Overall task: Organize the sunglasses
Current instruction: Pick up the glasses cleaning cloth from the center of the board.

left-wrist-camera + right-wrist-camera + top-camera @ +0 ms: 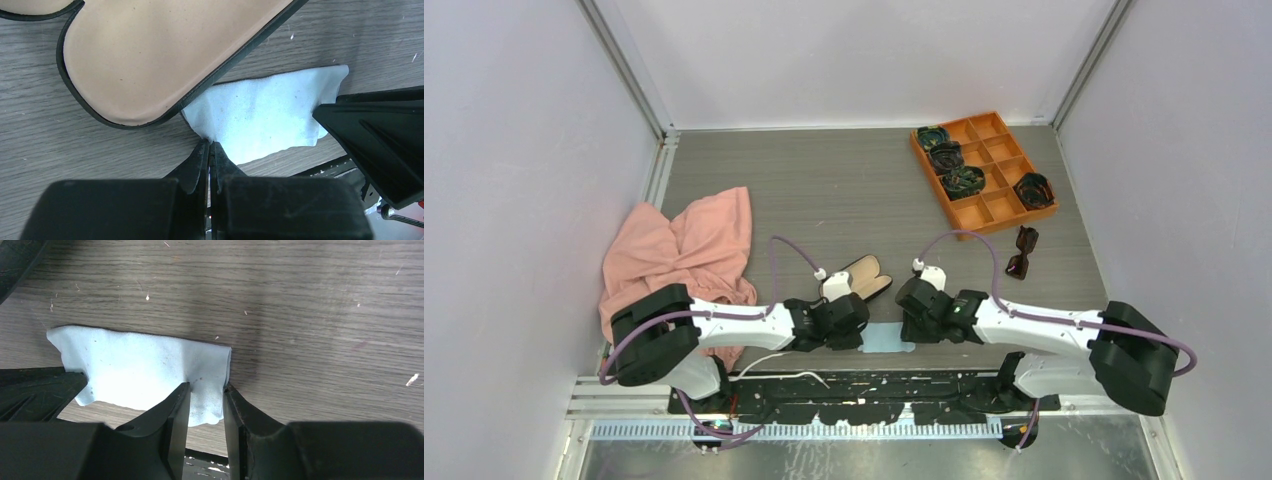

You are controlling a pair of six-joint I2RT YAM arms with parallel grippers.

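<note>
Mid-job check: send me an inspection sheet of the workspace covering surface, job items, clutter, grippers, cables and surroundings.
Surface: grey wood-grain table, small specks in the wrist views.
Job's things: small folded dark-framed sunglasses lie on the table beside the orange compartment tray, not held.
Clutter: open black oblong case with tan lining; light blue cleaning cloth next to it; crumpled pink fabric at left; four dark coiled bundles in the tray.
Grippers: left gripper shut on one end of the cleaning cloth; right gripper open, fingers straddling the opposite edge.
Cables: purple cables loop off both arms.
Surroundings: white walls, metal frame rails.

free: table [1064, 258] beside sunglasses [1022, 252] | obstacles: tray [1001, 203] (far right), open case [865, 276], pink cloth [694, 240]
</note>
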